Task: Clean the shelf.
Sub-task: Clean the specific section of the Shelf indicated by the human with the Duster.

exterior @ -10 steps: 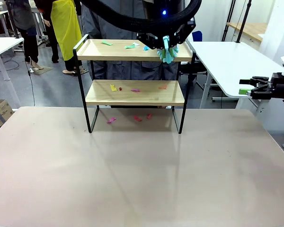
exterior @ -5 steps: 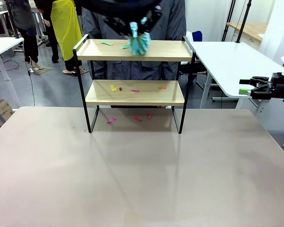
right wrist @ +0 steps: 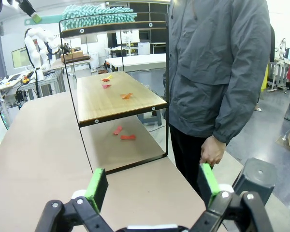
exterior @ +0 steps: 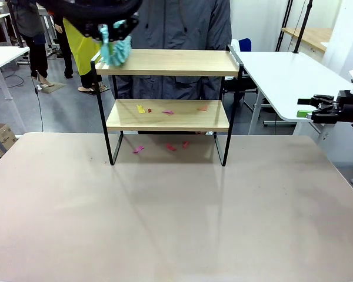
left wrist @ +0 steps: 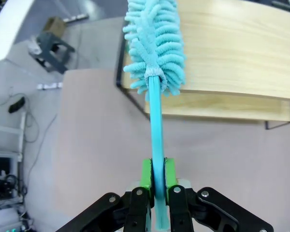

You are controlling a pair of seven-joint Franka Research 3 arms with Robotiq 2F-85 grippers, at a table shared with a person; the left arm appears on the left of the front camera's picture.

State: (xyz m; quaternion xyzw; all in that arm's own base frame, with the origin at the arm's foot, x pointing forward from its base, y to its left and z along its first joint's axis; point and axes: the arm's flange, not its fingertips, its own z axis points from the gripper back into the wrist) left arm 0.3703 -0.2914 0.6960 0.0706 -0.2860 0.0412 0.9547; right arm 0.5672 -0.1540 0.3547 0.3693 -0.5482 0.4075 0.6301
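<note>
Now one duster (left wrist: 154,43) clamped in left fingers (left wrist: 155,170), right fingers (exterior: 313,108) wide, one two-board shelf (exterior: 170,62)

Shelf (exterior: 165,61): light-wood boards, thin blk frame. Duster (left wrist: 154,43): teal throughout, fluffy head and handle alike. L gripper (left wrist: 158,166) blk w/ bright grn pads; R gripper (right wrist: 152,182) same blk and grn. Scraps (exterior: 167,111) on the lower board: yellow, pink, orange, red. More bits (exterior: 171,147), pink and red, on the beige worktop (exterior: 165,223). Person's jacket (exterior: 182,23) dark grey. Side table (exterior: 282,76) white. Yellow garment (exterior: 79,29) in bkgd.
</note>
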